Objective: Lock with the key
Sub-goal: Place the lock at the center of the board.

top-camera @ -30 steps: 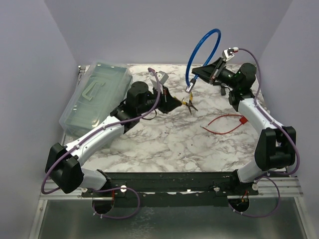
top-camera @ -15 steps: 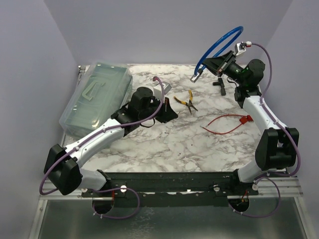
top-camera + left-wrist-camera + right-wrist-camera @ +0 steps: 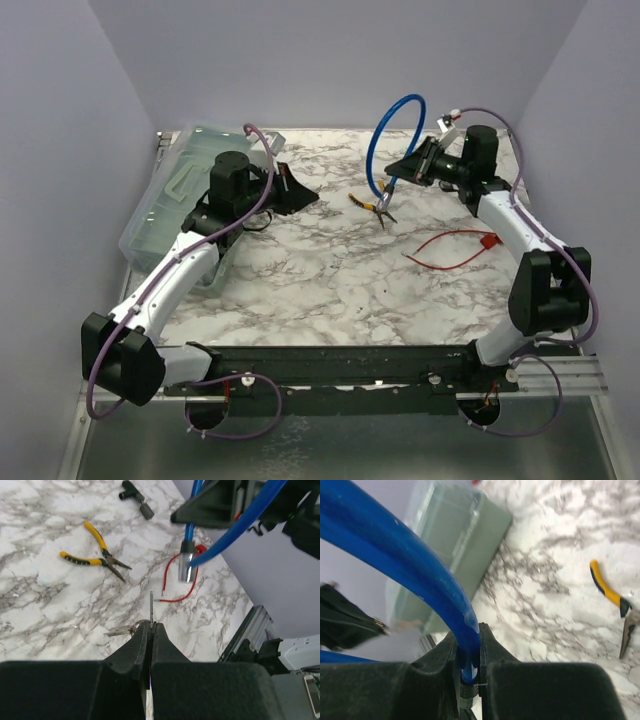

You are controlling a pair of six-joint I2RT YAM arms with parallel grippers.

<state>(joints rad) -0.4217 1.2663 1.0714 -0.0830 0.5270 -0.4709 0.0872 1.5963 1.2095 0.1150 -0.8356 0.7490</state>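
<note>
The left gripper [image 3: 151, 626] had just pulled back to the left, so the clear box [image 3: 185, 185] lay close behind its fingers. Those fingers were pressed together on the key [image 3: 151, 605]. The thin blade stuck straight out past the tips, and the spare keys [image 3: 119, 630] hung on the ring just beside them. A second before, the fingers had been out near the middle, right next to the pliers [image 3: 97, 560]. Now the pliers lay well ahead of them.

Further right, the blue cable lock [image 3: 388, 130] hung in a big loop. Its metal end [image 3: 185, 566] pointed down, ahead of the left fingers and a bit to the right. It seemed to hang over the pliers, and it did not touch the key. The right gripper [image 3: 469, 636] had its fingers clamped tight on the blue cable. Half a second before, it had swung the loop up high and away — now it had come back down.

So the key and the lock were further apart than before. I think the key had to travel back to the metal end before any locking could start.
</note>
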